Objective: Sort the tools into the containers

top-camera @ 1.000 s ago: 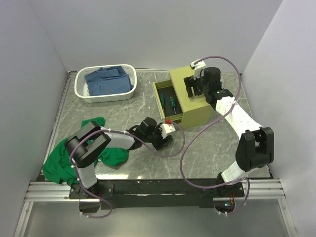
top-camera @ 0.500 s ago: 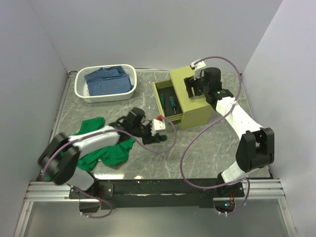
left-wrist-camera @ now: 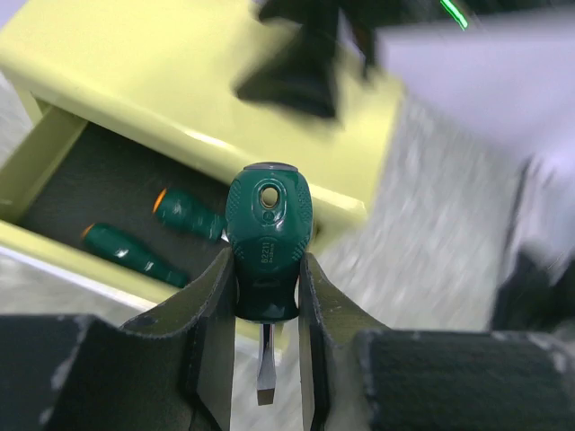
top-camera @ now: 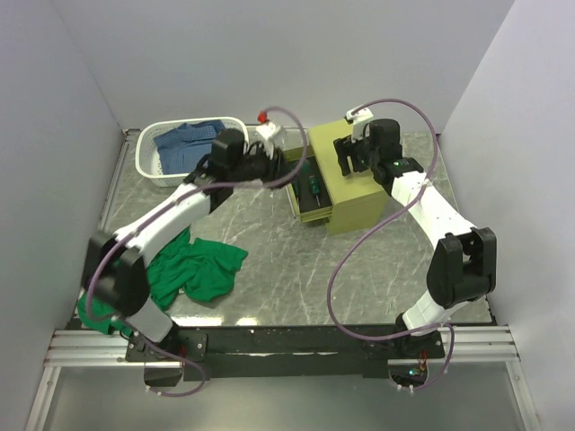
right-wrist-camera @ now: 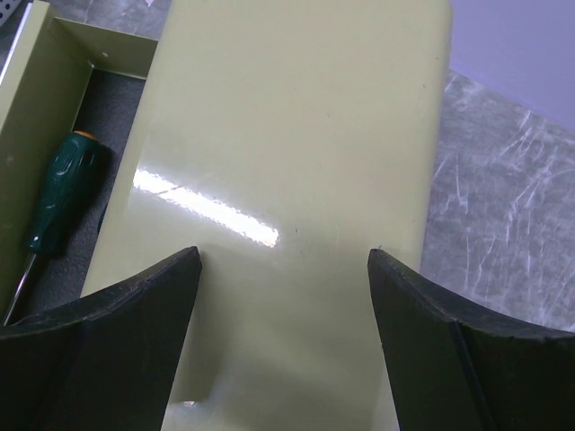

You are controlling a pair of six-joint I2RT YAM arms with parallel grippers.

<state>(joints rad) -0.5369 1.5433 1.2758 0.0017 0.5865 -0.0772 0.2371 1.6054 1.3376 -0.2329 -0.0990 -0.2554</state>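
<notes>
The left gripper (left-wrist-camera: 267, 269) is clamped on the dark green handle of a stubby screwdriver (left-wrist-camera: 268, 220), whose blade points back between the fingers. It holds the tool in the air just above the open drawer (top-camera: 310, 214) of the olive-yellow tool chest (top-camera: 350, 184). The chest stands just right of the table's centre, toward the back, with its drawer pulled out to the left. Two more green-handled screwdrivers (left-wrist-camera: 189, 211) lie inside on the dark liner (each shows a touch of orange at the handle's end). The right gripper (right-wrist-camera: 283, 260) hangs over the chest's top, fingers spread wide and holding nothing. A white basket (top-camera: 193, 177) sits far left, and a green cloth (top-camera: 202, 269) lies near left.
</notes>
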